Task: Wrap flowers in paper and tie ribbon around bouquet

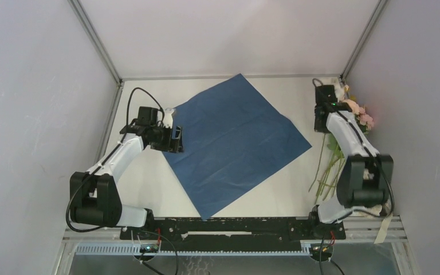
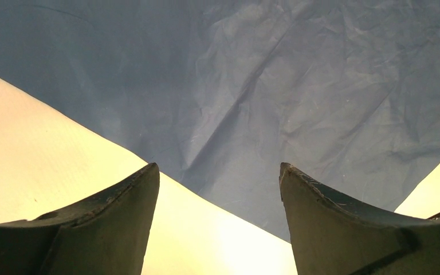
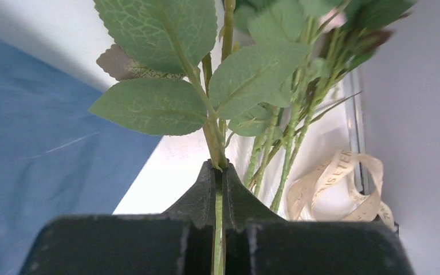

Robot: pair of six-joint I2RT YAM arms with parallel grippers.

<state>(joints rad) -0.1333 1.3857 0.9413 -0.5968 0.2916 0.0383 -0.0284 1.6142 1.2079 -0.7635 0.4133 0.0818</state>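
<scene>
The paper (image 1: 238, 143) is spread on the middle of the worktop (image 1: 143, 183), the left tool (image 2: 219, 169) held over its left edge. The flowers (image 1: 360, 113) are laid right of it along the wall (image 1: 418, 86), one stem (image 3: 213, 137) clamped in the right tool (image 3: 217, 172), the ribbon (image 3: 344, 183) just beside the stems.

The paper (image 1: 238, 143) is navy, the flowers (image 1: 363, 116) pink, cream and green, the ribbon (image 3: 329, 176) beige.

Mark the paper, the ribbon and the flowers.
paper (image 1: 235, 143), top external view, middle of the dark blue sheet.
ribbon (image 3: 327, 173), right wrist view, printed loop.
flowers (image 3: 212, 140), right wrist view, main stem below the leaves.
</scene>
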